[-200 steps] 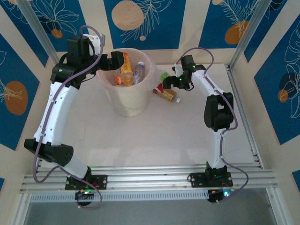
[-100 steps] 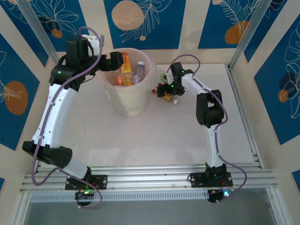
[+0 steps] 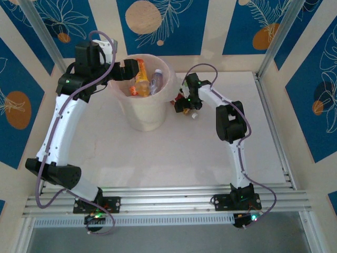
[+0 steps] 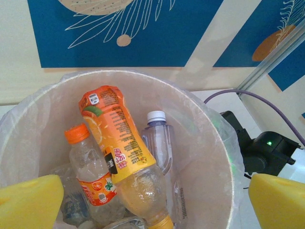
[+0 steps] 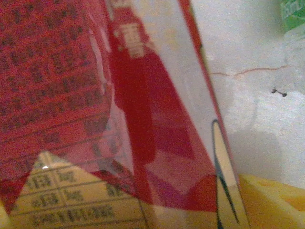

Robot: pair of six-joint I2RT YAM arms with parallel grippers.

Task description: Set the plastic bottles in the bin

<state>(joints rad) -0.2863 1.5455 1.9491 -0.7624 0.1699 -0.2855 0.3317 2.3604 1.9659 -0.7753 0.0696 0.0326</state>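
Centrally, at the far side of the white table (image 3: 184, 153), the bin (image 3: 141, 113) is standing upright, its thin liner folding over the rim. Several plastic bottles are lying inside it: an orange-labelled bottle (image 4: 116, 138) is leaning diagonally with its neck pointing down, an orange-capped bottle (image 4: 88, 167) is resting under its left side, and a clear bottle (image 4: 158, 140) with a white cap is standing against the right wall. The left gripper (image 3: 126, 69) is hovering over the bin's left rim, its jaws spreading wide with nothing between them; its yellow pads (image 4: 28, 200) are showing at both lower corners of the left wrist view. The right gripper (image 3: 181, 103) is reaching down just beside the bin's right wall, pressing close against a red-labelled bottle (image 5: 71, 95) lying on the table. One yellow pad (image 5: 271, 200) is sitting right next to that bottle, but whether the jaws are clamping it cannot be told. A scrap of green label (image 5: 293, 12) is peeking in nearby.
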